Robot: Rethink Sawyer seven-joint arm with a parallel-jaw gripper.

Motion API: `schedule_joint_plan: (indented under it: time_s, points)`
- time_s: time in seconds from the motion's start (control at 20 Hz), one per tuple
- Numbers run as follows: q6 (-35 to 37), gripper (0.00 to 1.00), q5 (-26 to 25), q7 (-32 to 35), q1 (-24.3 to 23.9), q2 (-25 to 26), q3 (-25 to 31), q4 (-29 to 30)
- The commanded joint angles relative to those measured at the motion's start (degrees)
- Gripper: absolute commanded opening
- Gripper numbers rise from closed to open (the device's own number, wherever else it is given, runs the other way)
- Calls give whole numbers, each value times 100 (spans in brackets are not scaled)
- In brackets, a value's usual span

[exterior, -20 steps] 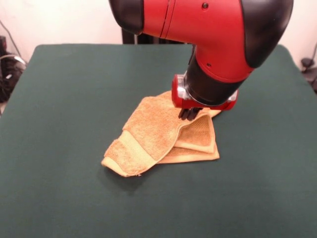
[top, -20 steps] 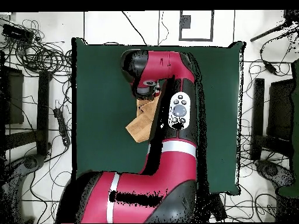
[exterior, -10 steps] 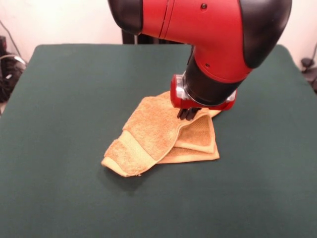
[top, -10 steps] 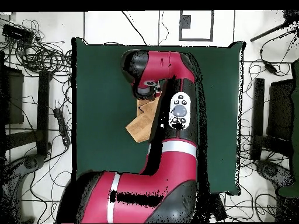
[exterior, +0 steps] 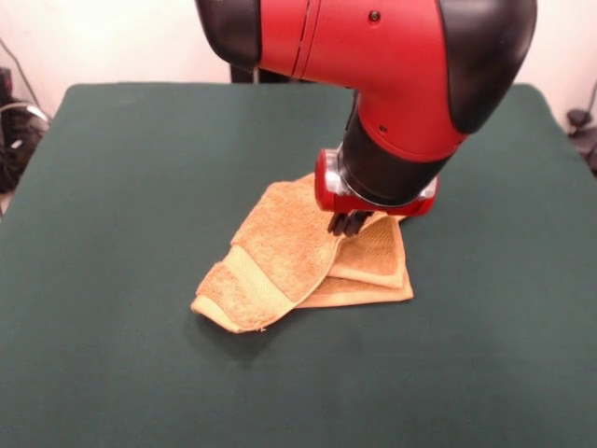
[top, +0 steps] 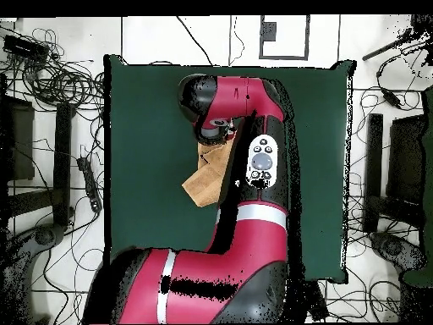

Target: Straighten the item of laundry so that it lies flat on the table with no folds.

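Your towel point(exterior: 303, 252) sits a little to 4 o'clock of the middle of the surface point(exterior: 121, 187) in the front view, and it is far from flat: you can see it doubled over itself in several layers, with a long flap carrying a paler woven band lying diagonally toward 7 o'clock and a smaller folded panel showing at 3 o'clock beneath it. From overhead, only a tan corner of it point(top: 203, 182) pokes out beside the arm, the rest being covered. Your hand point(exterior: 348, 224) is over the towel's far upper edge, its dark tips close together and still above the cloth, over where the top flap folds over the small panel; they look pressed together, with no cloth pinched between them. So judge the job as barely begun: no fold has been opened, and the bundle takes up only a small patch of the green cloth. What is left is nearly everything: getting a sure hold on that upper layer, drawing it open, then spreading the remaining folds until one single layer lies flat.
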Motion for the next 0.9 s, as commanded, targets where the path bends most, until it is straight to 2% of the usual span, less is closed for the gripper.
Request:
schedule_joint_plan:
  time_s: [0.05, 0.55, 0.9]
  points:
    - [-449, 0, 52, -97, 45, -221, 626, 785]
    - [-464, 0, 65, -115, 34, -233, 633, 815]
    - [-737, 0, 175, -174, -117, -267, 787, 1054]
